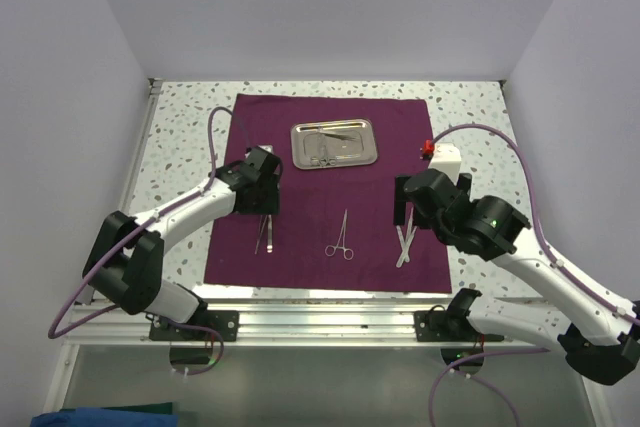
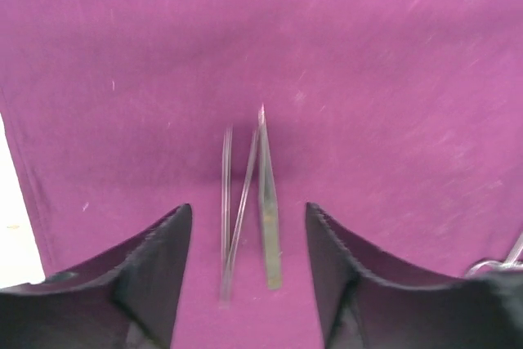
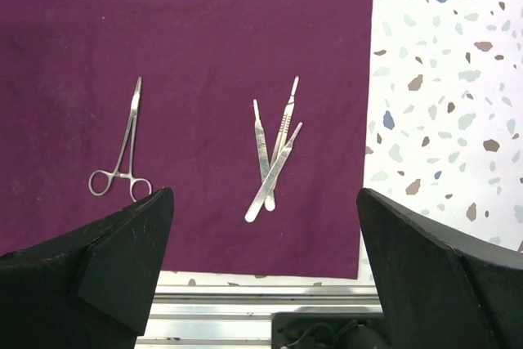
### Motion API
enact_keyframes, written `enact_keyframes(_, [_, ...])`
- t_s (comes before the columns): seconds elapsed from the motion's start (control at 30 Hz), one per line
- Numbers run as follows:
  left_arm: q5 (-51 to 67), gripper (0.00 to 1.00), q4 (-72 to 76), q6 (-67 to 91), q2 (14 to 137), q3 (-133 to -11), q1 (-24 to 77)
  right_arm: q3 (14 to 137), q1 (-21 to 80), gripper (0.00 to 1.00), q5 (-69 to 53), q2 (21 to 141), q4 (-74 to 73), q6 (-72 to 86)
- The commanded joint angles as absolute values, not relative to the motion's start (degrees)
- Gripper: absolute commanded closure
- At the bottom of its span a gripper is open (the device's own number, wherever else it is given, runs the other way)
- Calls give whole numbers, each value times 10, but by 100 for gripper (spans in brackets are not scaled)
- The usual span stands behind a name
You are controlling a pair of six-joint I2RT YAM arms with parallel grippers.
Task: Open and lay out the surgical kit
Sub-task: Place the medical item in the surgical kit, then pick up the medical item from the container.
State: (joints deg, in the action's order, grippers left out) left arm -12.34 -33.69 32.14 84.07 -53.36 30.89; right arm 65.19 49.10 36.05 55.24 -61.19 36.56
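Observation:
The dark purple cloth (image 1: 330, 157) lies spread flat. The steel tray (image 1: 334, 144) sits at its far middle with instruments in it. Ring-handled forceps (image 1: 340, 235) lie at the near middle; they also show in the right wrist view (image 3: 122, 151). Tweezers (image 1: 265, 234) lie at the near left; in the left wrist view (image 2: 245, 202) they lie on the cloth between my open fingers. My left gripper (image 2: 249, 284) is open and empty just above them. Scalpel handles (image 3: 274, 153) lie crossed at the near right (image 1: 405, 245). My right gripper (image 3: 265, 275) is open and empty above them.
A white part with a red cap (image 1: 442, 155) is on my right gripper's wrist. White walls enclose the speckled table on three sides. The metal rail (image 1: 320, 302) runs along the near edge.

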Motion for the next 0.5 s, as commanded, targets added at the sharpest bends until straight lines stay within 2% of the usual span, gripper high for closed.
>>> enact_keyframes(0.0, [-144,37,-321,315,845,-600,312,645,490,2,373,527,-630,385])
enact_keyframes(0.17, [-149,32,-327,265,895,-733,311,642,490,2,385,514,-655,403])
enact_keyframes(0.23, [-141,32,-330,252,959,-789,309,645,490,2,392,507,-670,414])
enact_keyframes(0.47, [-78,36,-337,160,1206,-1121,309,666,490,2,421,488,-741,455])
